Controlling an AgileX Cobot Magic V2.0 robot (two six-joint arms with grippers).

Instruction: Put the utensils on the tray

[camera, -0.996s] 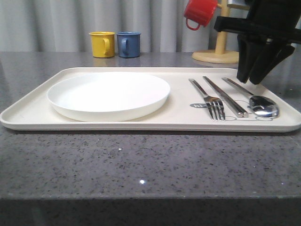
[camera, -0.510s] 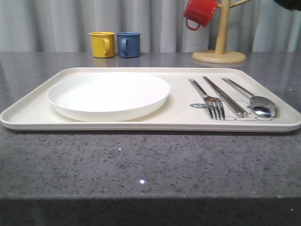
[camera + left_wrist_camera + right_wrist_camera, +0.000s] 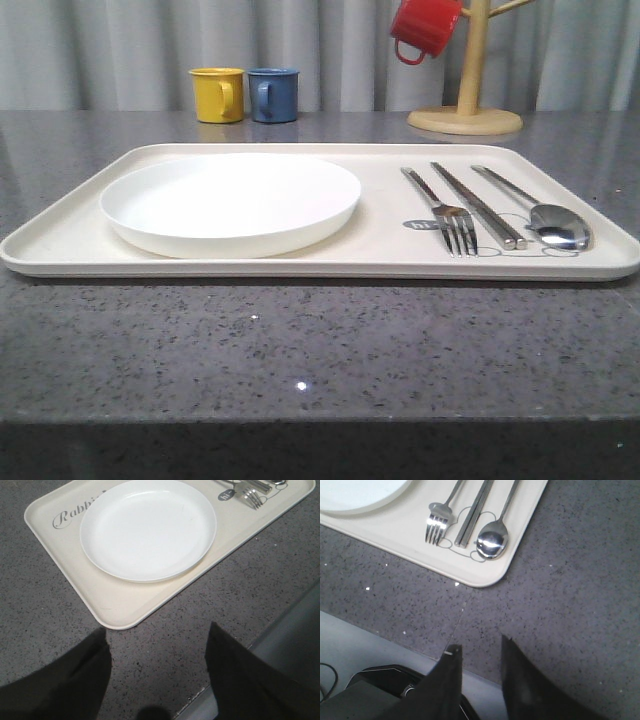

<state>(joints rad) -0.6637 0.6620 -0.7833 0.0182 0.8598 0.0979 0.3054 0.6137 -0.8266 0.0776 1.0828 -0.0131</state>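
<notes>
Since fork (image 3: 452,215), chopsticks (image 3: 482,207), spoon (image 3: 556,222) and plate (image 3: 231,202) all sit on the tray (image 3: 70,250), task looks done. Left gripper (image 3: 157,675) and right gripper (image 3: 479,680) hang spread, empty, off-tray. Risk: retracting arm nudges tray edge. Grey speckled counter (image 3: 300,340); mugs (image 3: 245,94), curtain behind.

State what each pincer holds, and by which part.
Nothing: the left pincer and right pincer are open and empty over the grey speckled countertop.

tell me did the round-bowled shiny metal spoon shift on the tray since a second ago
No. The round-bowled shiny metal spoon lies in the same spot beside the flat metal chopsticks, near the cream rectangular tray's right rim.
</notes>
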